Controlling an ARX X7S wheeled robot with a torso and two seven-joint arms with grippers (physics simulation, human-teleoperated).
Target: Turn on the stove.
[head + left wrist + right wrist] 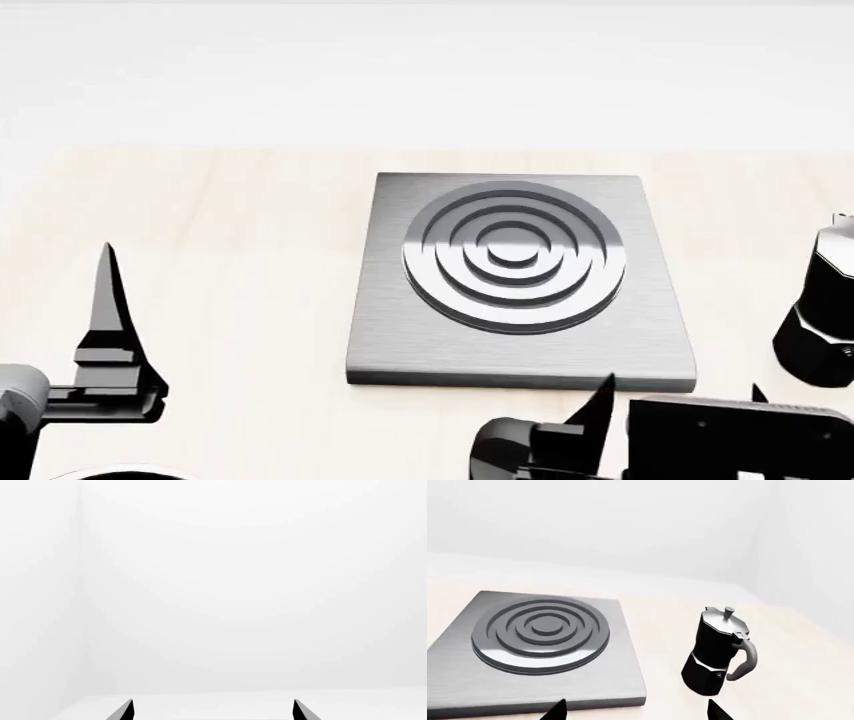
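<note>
Head view has the stove [523,282] sitting flat in the middle of the pale wooden table [227,260], rings facing up, nothing on it. The right gripper [674,395] is low at the near edge, just off the stove's near right corner, and the left gripper [114,300] is well off to the side doing nothing. The moka pot [821,310] stands upright past the stove's right edge, apart from it.

Honestly this looks like the approach stage. I can't make out the knob for sure in any view, so I can't say where it sits. The next move probably calls for finding the knob and bringing the right gripper down to it before any twisting.

Right wrist view gives the whole pot [720,652] with handle and lid, which the head camera crops. Left wrist view is just blank white wall. Both grippers have their fingers spread apart, holding nothing.
</note>
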